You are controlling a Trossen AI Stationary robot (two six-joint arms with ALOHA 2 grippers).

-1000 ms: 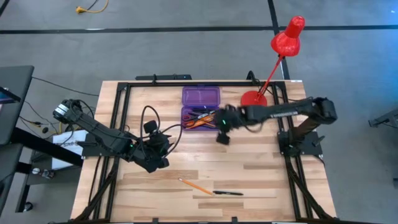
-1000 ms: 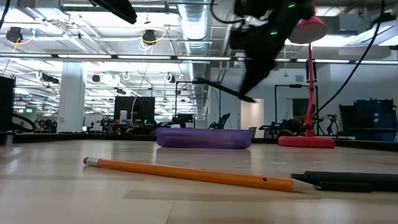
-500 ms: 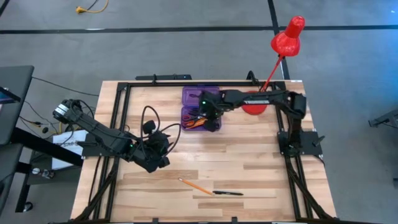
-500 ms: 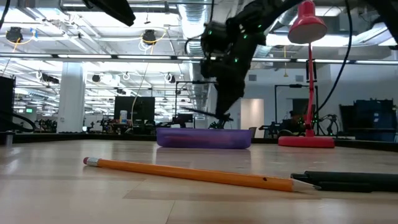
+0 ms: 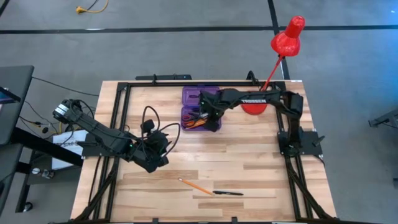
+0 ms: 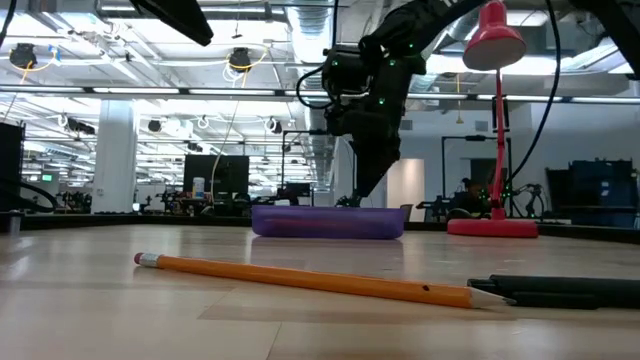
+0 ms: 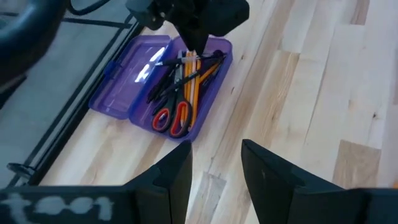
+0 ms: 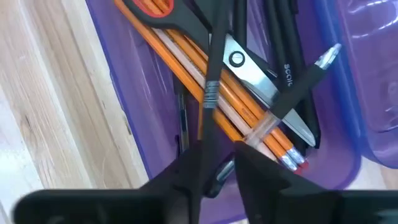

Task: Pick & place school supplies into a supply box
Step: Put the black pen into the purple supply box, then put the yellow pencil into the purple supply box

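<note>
Since a second earlier, right jaws [image 5: 207, 111] swung over the purple case [image 5: 200, 98], releasing a pen [image 8: 210, 87] (left jaws [image 7: 214, 163] idled, parted); pencil [image 5: 193, 185] seemed next.

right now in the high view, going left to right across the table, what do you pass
left gripper → pencil → pen → lamp base. The purple box and the right gripper over it overlap the pencil's span, so they are left out.
</note>
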